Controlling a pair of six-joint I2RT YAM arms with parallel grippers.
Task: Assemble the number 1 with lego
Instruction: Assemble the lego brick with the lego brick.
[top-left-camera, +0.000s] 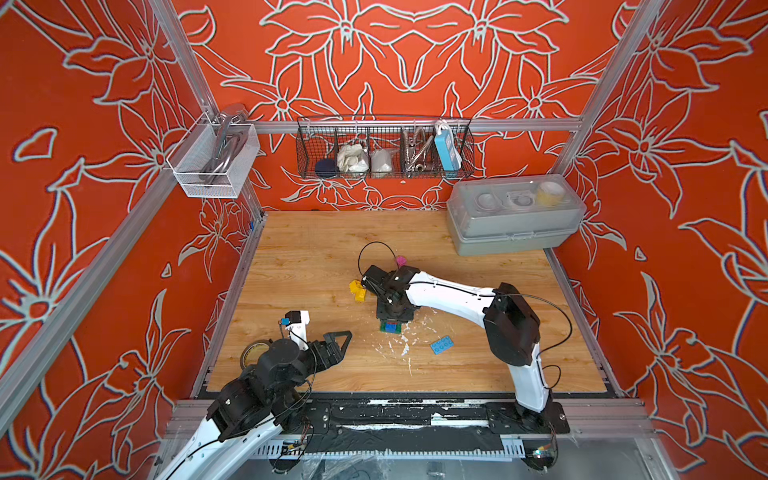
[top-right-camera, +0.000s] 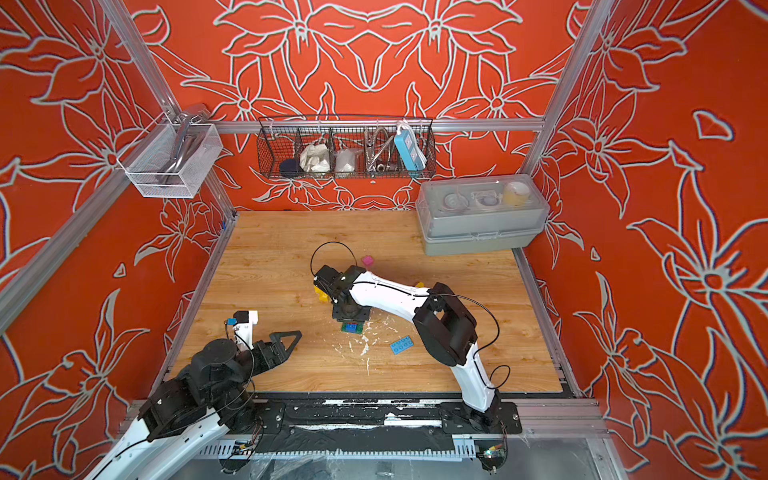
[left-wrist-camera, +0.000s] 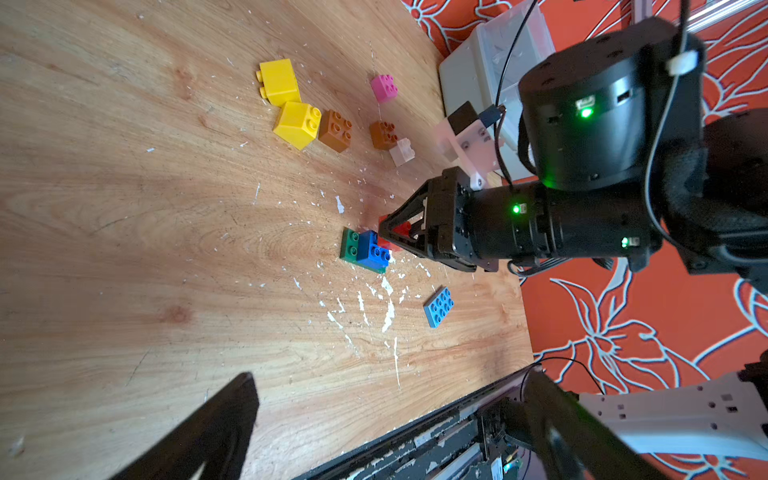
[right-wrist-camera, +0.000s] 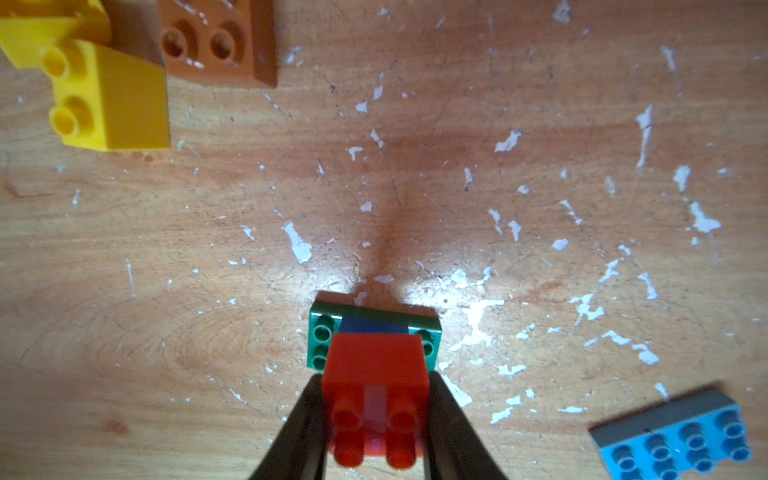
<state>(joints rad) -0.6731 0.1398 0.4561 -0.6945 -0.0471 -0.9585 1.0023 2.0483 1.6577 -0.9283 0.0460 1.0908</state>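
Over green plate (right-wrist-camera: 322, 336), your right gripper (right-wrist-camera: 376, 399) is clamping red brick (right-wrist-camera: 376, 361) above blue brick (left-wrist-camera: 372, 249); left gripper (top-left-camera: 340, 340) is gaping empty toward table's (top-left-camera: 311, 257) left edge, well apart.

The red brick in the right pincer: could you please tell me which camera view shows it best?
The right wrist view: the red brick sits close up, squeezed by the right pincer above the green plate. The left wrist view shows a red sliver behind the pincer; in both top views the arm nearly hides it.
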